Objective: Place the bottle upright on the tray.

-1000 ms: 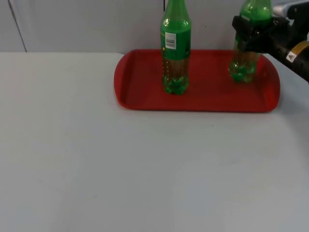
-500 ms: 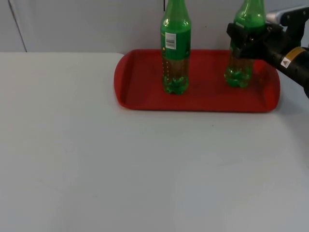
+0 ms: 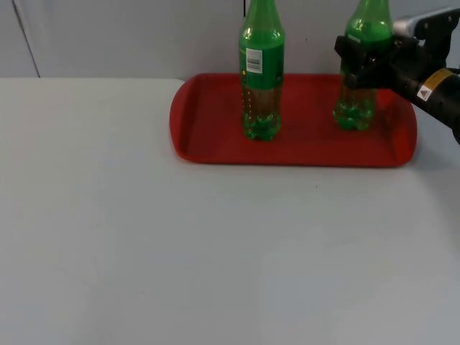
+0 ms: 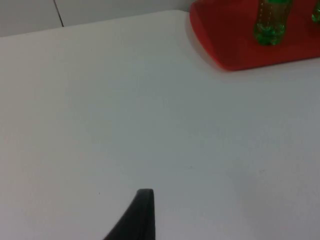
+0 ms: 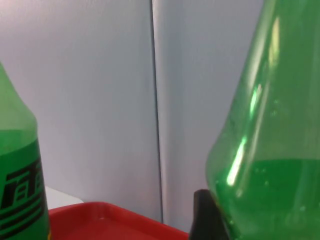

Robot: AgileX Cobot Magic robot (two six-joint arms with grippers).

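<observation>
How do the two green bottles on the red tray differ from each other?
The left bottle stands free near the middle of the red tray; the right bottle stands toward the tray's right end. The right gripper is shut on the right bottle, while nothing touches the left bottle. Both are green, upright and rest on the tray.

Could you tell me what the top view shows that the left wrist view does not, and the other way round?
Top view alone: the right gripper closed around the right bottle, which stands upright on the tray, and the left bottle's label and neck. Left wrist view alone: the left gripper's black fingertip above bare table, where that arm waits. Both: the red tray, the left bottle's base and the white table.
</observation>
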